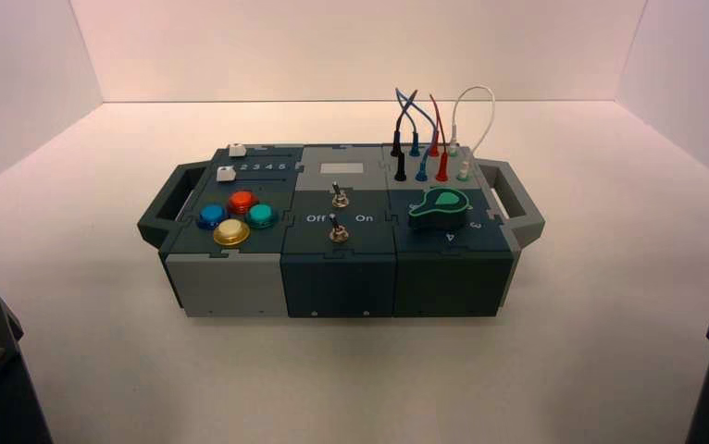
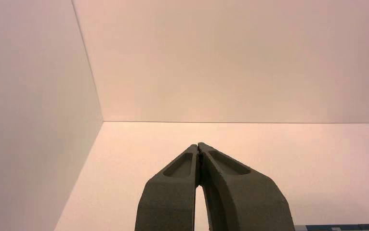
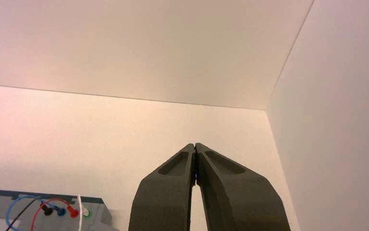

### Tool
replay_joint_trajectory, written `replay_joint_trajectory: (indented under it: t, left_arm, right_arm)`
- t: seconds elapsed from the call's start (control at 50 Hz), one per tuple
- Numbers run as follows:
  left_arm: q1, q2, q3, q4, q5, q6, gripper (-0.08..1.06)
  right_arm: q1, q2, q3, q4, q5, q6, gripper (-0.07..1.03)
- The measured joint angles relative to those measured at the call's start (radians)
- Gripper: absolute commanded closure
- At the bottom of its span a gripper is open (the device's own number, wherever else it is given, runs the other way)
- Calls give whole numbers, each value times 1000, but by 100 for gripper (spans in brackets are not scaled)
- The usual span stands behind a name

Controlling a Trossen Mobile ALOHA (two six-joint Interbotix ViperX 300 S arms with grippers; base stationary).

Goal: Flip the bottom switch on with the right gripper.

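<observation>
While my right gripper hangs near the right side of the surface, its two fingers meet at the tips with nothing between them. My left gripper is parked over on the left, its fingertips together as well. Well apart from both of them, the box sits in the middle of the pale, smooth surface, a handle on its right and another on its left. The bottom switch, a small metal toggle with a shiny collar, stands on the middle dark teal tile, nearest the front edge; the other toggle is just behind it. Around the surface I see a plain pale back wall and side walls at left and right.

From the high view I get both toggles, the four coloured buttons, the two white sliders and the green-topped knob. My right wrist view shows neither toggle, only a corner of the box with the wires and their plugs; the left wrist view catches just a dark strip of its edge.
</observation>
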Motion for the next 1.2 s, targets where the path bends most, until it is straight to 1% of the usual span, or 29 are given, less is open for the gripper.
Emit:
replay_joint_trajectory:
  t: [0.32, 0.44, 0.5, 0.64, 0.74, 0.84, 0.96, 1.12, 1.2]
  left_arm:
    - [0, 2, 2, 2, 3, 0, 100]
    - [0, 11, 2, 0, 21, 0, 101]
    - [0, 32, 2, -6, 43, 0, 101]
    - [-12, 94, 2, -9, 86, 2, 100]
    - [-44, 147, 2, -11, 114, 0, 100]
    - [-77, 193, 2, -11, 135, 0, 101]
    - [-84, 218, 2, -11, 147, 0, 101]
    - [-91, 233, -12, -11, 176, 0, 101]
    - [-100, 236, -14, -11, 189, 0, 101]
  right_arm:
    - [0, 0, 0, 0, 0, 2, 98]
    - [0, 0, 0, 3, 2, 2, 98]
    - [0, 0, 0, 6, 0, 0, 98]
    - [0, 11, -2, 31, 6, 0, 98]
    - [3, 25, 0, 41, 21, 0, 99]
    - [6, 35, -2, 54, 43, 0, 98]
    - [14, 43, -2, 66, 80, 0, 98]
    - [67, 78, -3, 80, 158, 0, 98]
    - [106, 112, -5, 101, 210, 0, 98]
